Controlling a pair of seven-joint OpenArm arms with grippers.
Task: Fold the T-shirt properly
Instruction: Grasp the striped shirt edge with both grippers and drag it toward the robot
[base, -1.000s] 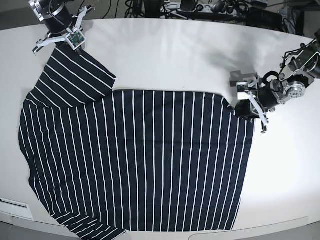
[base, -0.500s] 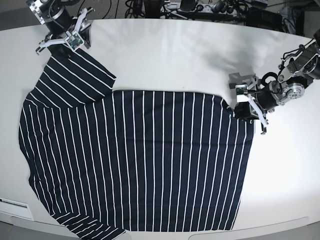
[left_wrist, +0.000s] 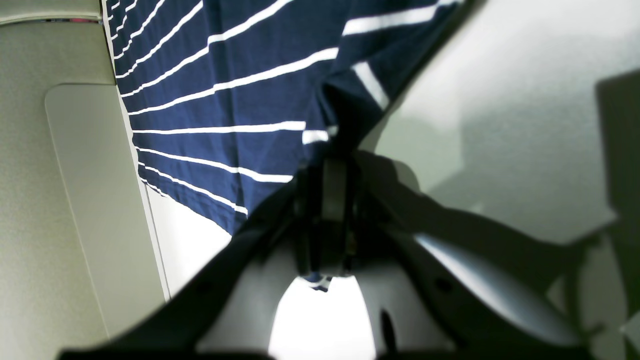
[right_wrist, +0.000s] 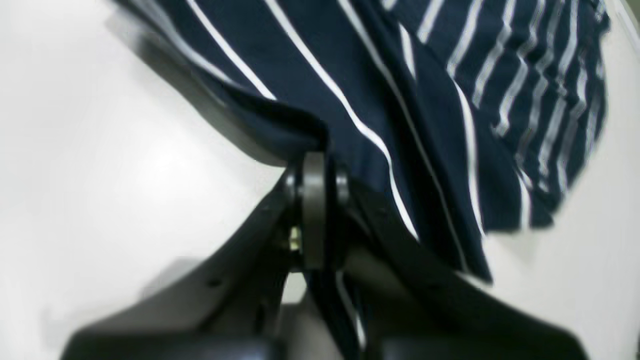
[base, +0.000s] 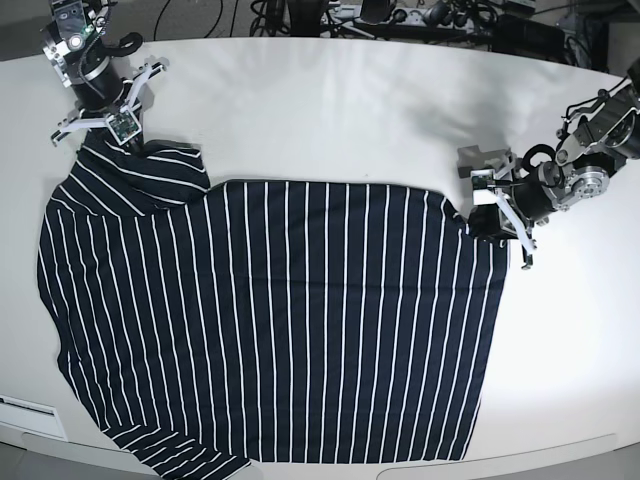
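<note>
The T-shirt (base: 270, 320) is dark navy with thin white stripes and lies spread flat over most of the white table (base: 350, 110). My right gripper (base: 112, 135), at the base view's far left, is shut on the sleeve's far edge; in the right wrist view the fingers (right_wrist: 312, 165) pinch a raised fold of striped cloth (right_wrist: 400, 100). My left gripper (base: 488, 222), at the base view's right, is shut on the shirt's far right corner; in the left wrist view the fingers (left_wrist: 332, 170) clamp bunched cloth (left_wrist: 225, 110). The neck label is hidden.
Cables and dark equipment (base: 380, 15) line the table's far edge. The shirt's near hem reaches the table's front edge (base: 540, 455). A white label (base: 30, 408) sits on the front left edge. Bare table lies beyond the shirt and to its right.
My right gripper has moved left and nearer with the sleeve, and the sleeve has bunched up over the shoulder. The left gripper has held its place on the corner.
</note>
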